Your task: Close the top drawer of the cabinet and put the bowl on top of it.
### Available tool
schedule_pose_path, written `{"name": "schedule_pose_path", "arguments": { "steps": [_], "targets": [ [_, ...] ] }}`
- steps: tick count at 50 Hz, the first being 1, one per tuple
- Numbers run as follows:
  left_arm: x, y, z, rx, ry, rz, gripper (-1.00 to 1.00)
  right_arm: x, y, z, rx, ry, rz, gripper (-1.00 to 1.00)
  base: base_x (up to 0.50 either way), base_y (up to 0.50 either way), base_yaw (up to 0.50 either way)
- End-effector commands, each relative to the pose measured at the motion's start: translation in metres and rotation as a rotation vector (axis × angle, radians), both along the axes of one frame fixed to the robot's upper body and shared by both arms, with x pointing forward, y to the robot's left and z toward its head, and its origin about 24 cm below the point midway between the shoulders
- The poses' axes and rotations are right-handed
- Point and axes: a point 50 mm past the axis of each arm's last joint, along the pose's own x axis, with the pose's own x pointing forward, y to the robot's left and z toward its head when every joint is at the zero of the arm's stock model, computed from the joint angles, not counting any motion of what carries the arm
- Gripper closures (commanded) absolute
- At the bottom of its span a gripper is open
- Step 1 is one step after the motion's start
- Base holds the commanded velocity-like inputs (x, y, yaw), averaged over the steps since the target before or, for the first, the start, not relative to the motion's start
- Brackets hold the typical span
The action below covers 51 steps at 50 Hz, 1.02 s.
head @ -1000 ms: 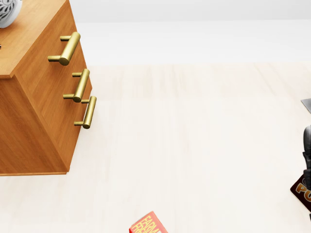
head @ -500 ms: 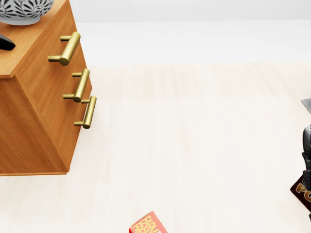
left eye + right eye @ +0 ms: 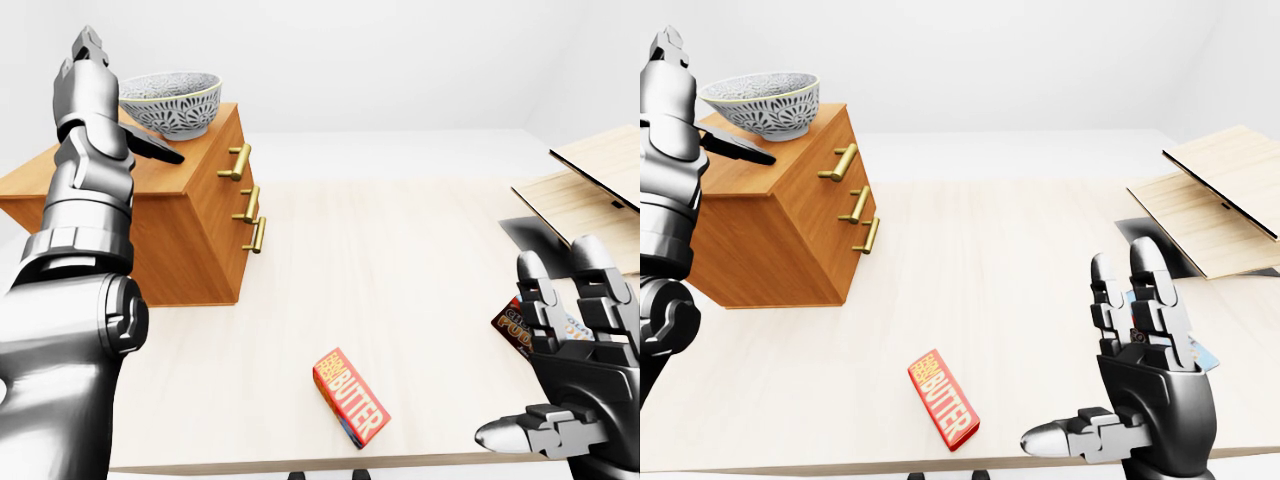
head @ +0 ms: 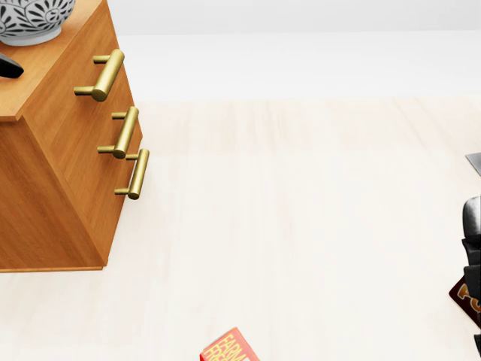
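Left-eye view, item by item.

1. Left finger [image 3: 155, 151]: one dark finger, stretched straight toward the right of the frame and lying low over the cabinet top, just beside the foot of the bowl. Contact with the bowl cannot be told. The other fingers point up above the hand; the grip state cannot be told.
2. Left hand [image 3: 95, 105]: raised at the upper left of the frame, seen from its back, silver forearm rising below it.
3. Right fingers [image 3: 1147, 275]: spread and upright, thumb out to the side, holding nothing.
4. Right hand [image 3: 1155, 390]: lower right of the right-eye view, over the table edge, well apart from the cabinet.
5. Bowl [image 3: 172, 100]: grey, patterned, pale rim; upright on the cabinet top, near the edge over the drawers.
6. Cabinet [image 3: 190, 230]: wooden, upper left of the frame, on the table [image 3: 400, 260]. Three brass handles in a line, top handle [image 4: 105, 75] level with the rest; the top drawer [image 3: 228, 152] looks flush, judged closed.
7. Butter box [image 3: 350, 397]: red, lying flat, lower centre.
8. Dark printed box [image 3: 507, 322]: partly behind the right hand.
9. Wooden boards [image 3: 1220, 200]: upper right.

Step in hand, as judged: setting down and releasing the bowl, with the drawer step done. Next move calls for lifting the left hand clear without nudging the bowl toward the edge.
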Motion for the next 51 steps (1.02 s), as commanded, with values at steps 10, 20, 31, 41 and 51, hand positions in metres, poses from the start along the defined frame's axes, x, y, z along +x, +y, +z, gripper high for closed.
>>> {"name": "schedule_pose_path", "arguments": {
  "steps": [10,20,31,41,51],
  "targets": [
    [-0.014,-0.003,0.031,-0.086,-0.131,-0.162,-1.0,0.001,0.001,-0.001,-0.001,0.003,0.002,-1.0,0.0,0.0,0.0],
    [-0.06,-0.041,0.083,0.063,-0.333,-0.438,-1.0,-0.001,0.001,-0.001,0.001,0.006,0.004,-1.0,0.0,0.0,0.0],
    [-0.076,-0.059,0.091,0.086,-0.388,-0.564,-1.0,0.0,0.001,-0.001,0.0,0.007,0.005,-1.0,0.0,0.0,0.0],
    [-0.093,-0.07,0.093,0.09,-0.432,-0.69,-1.0,0.0,0.001,-0.002,0.0,0.01,0.007,-1.0,0.0,0.0,0.0],
    [-0.152,-0.094,0.098,0.17,-0.619,-0.926,-1.0,0.001,0.002,-0.002,-0.001,0.012,0.008,-1.0,0.0,0.0,0.0]
  ]
}}
